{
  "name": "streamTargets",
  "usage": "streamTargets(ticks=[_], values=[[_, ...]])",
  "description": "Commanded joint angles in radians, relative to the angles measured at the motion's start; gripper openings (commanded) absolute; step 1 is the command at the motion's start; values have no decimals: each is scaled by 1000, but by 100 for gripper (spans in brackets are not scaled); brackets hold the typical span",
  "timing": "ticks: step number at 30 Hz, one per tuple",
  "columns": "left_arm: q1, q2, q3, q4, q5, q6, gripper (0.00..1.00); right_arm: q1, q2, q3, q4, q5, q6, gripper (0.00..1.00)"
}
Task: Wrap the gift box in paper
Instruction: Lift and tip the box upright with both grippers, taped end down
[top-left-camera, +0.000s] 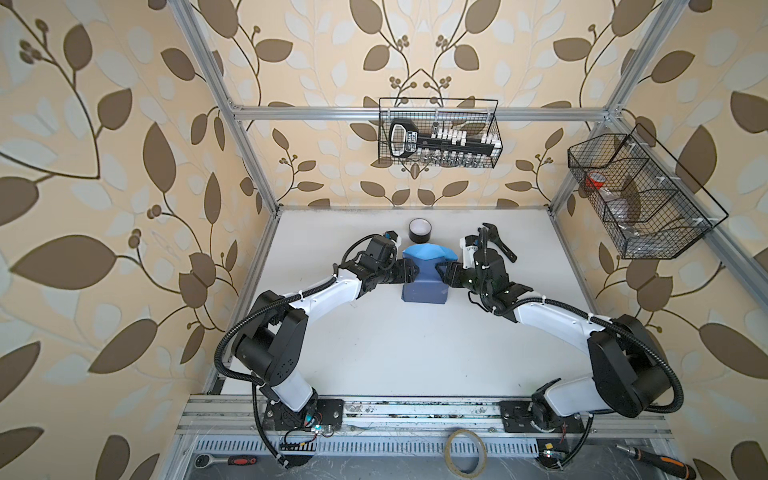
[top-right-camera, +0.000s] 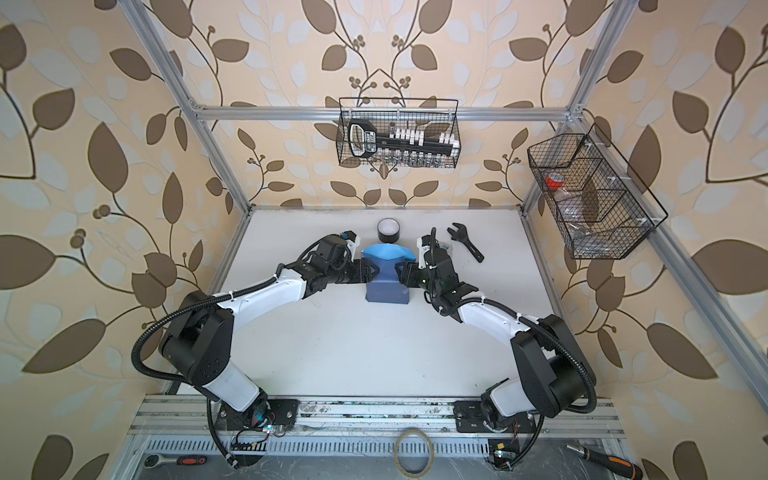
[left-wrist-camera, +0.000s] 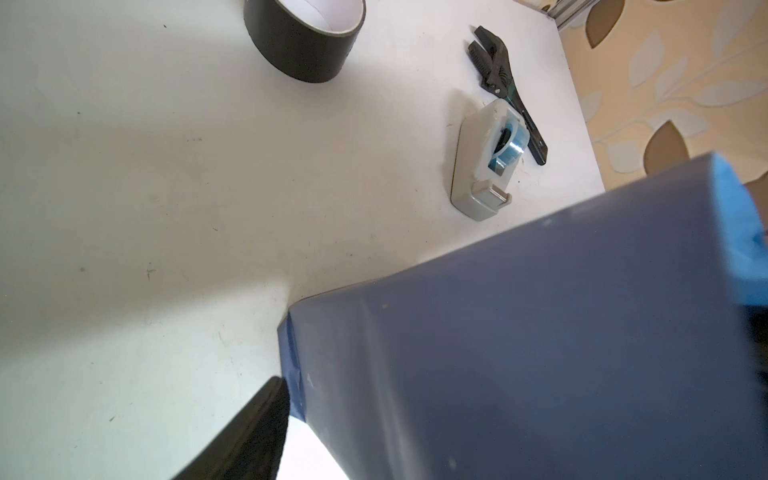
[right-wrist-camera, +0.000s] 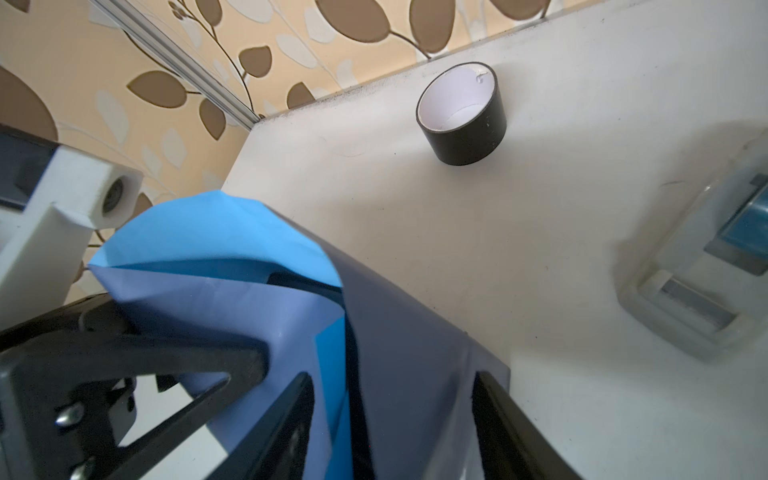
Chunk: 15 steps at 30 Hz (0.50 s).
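Note:
The paper (top-left-camera: 424, 286) covers the gift box at mid-table in both top views, slate-blue side out, with a light sky-blue flap (top-left-camera: 428, 252) standing open at the far end. In the right wrist view only a dark sliver of the gift box (right-wrist-camera: 303, 279) shows inside that open end. My right gripper (right-wrist-camera: 395, 415) straddles the wrapped box's right side, both fingers against the paper. My left gripper (top-left-camera: 417, 272) presses the opposite side, pinching the wrap into a waist. Only one of its fingers (left-wrist-camera: 257, 428) shows in the left wrist view, tip at the paper's edge; the other is hidden.
A black tape roll (top-left-camera: 419, 231) stands just beyond the box. A grey tape dispenser (left-wrist-camera: 486, 166) and a black wrench (top-left-camera: 498, 243) lie to the far right of it. Two wire baskets (top-left-camera: 440, 133) (top-left-camera: 640, 195) hang on the frame above the table.

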Motion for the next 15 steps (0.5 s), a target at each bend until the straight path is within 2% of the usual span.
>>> streamTargets(ticks=[1,4,9,15], values=[[5,18,-15,-14,-39,26,71,-2,37,30,-60,48,-53,60],[5,8,6,-23,-50,28,73,-2,48,6,-69,79,-74,56],[6,-5,48,-42,-144,41,77,-7,46,-38,-62,103,-101,52],[6,47,113,-93,-201,75,67,-7,46,-56,-48,92,-107,49]])
